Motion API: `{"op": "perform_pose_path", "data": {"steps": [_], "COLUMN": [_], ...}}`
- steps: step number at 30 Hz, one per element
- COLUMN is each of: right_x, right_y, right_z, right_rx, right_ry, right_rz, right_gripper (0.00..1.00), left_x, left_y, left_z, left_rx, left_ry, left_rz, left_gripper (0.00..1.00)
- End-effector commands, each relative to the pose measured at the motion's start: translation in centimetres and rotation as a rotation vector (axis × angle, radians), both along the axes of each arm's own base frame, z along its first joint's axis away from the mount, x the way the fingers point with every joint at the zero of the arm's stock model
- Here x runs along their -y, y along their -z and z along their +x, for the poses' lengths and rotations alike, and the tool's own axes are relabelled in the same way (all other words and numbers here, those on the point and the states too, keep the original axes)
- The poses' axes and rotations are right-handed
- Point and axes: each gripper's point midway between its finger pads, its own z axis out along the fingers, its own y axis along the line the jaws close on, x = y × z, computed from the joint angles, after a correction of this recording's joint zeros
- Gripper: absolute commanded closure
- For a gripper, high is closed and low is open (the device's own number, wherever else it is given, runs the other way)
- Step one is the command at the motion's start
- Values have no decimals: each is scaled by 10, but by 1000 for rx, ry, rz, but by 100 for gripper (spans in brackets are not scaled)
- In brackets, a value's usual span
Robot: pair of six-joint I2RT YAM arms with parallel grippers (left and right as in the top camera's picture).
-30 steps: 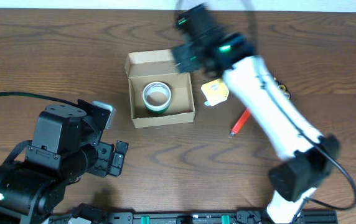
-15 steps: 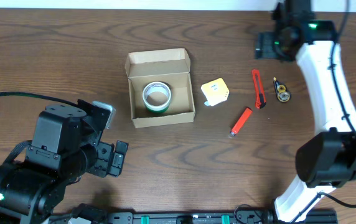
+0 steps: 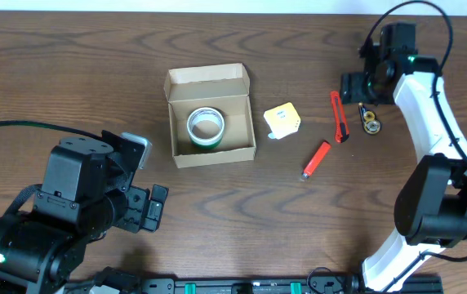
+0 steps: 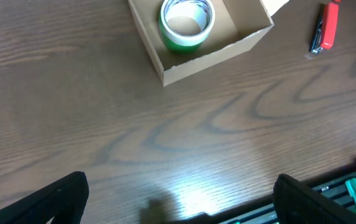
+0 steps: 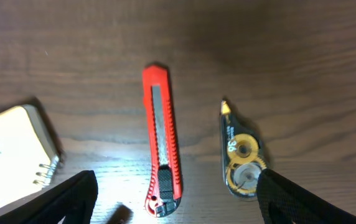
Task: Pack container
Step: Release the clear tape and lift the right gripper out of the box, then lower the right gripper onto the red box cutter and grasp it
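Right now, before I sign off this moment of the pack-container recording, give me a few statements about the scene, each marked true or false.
1. A green tape roll lies inside the container. True.
2. The container's flap is shut. False: it stands open.
3. The red utility knife lies beside the correction tape, not touching it. True.
4. The right end effector grips the knife. False: it hovers open above it, empty.
5. The left end effector holds the yellow notepad. False: it is open and empty; in the overhead view the notepad lies right of the container.
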Motion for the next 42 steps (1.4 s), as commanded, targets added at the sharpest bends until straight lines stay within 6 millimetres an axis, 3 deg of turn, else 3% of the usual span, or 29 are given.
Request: {"op": "perform_pose_path", "data": {"steps": [1, 12, 18, 28, 42], "right_x": [-10, -30, -30, -27, -25], "right_y": [20, 52, 75, 93, 118], "right_z": [-7, -1, 3, 10, 6], "right_rx": [-26, 4, -22, -22, -67], "right_ry": [-67, -129, -129, -117, -97], "right_rz": [9, -16, -53, -47, -16], "right_gripper": [17, 24, 25, 25, 36], "left_x": [-1, -1, -1, -1, -1], "left_y": [-2, -2, -2, -2, -2], "left_z": [0, 0, 0, 0, 0], "left_rx": [7, 7, 7, 7, 7], "left_ry": [10, 10, 10, 10, 10], "left_rz": [6, 6, 6, 6, 6], "left_gripper": [5, 5, 5, 5, 5]}}
